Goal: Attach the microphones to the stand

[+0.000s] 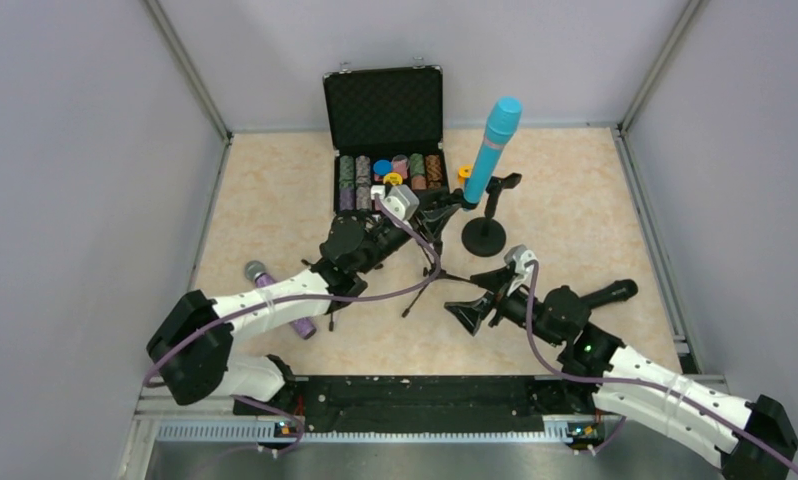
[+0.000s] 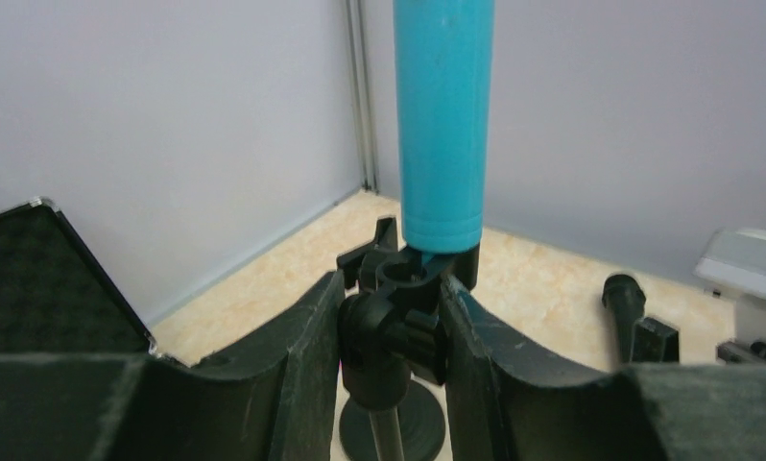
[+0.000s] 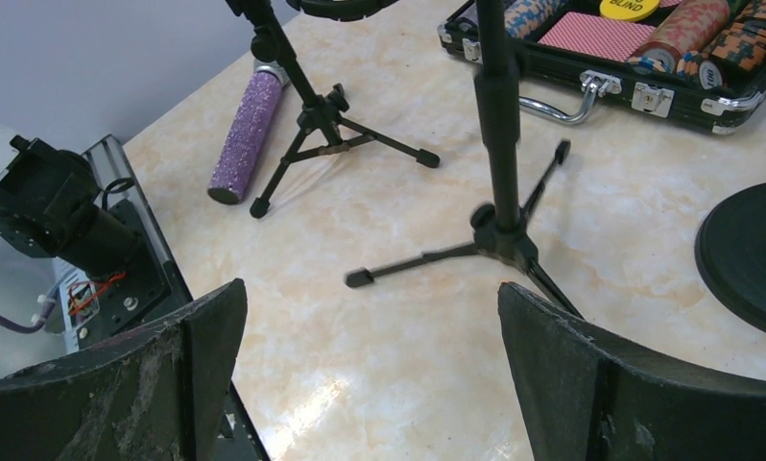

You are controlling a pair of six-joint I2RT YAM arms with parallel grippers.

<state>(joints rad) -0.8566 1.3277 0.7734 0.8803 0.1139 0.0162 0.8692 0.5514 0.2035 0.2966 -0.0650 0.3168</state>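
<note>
The cyan microphone (image 1: 495, 148) stands upright in the clip of a tripod stand (image 1: 483, 237). My left gripper (image 1: 447, 203) is shut on that stand's clip joint (image 2: 398, 317), just below the cyan microphone (image 2: 443, 125); its fingers (image 2: 298, 365) press the joint from both sides. The glittery purple microphone (image 1: 273, 292) lies on the table beside my left arm and also shows in the right wrist view (image 3: 248, 134). The black microphone (image 1: 607, 294) lies at the right, its orange end hidden. My right gripper (image 1: 480, 297) is open and empty above the table (image 3: 370, 375).
Two tripod stands stand mid-table, one (image 3: 499, 221) near my right gripper, one (image 3: 312, 115) by the purple microphone. An open black case of poker chips (image 1: 387, 160) sits at the back. Grey walls close in left, right and behind.
</note>
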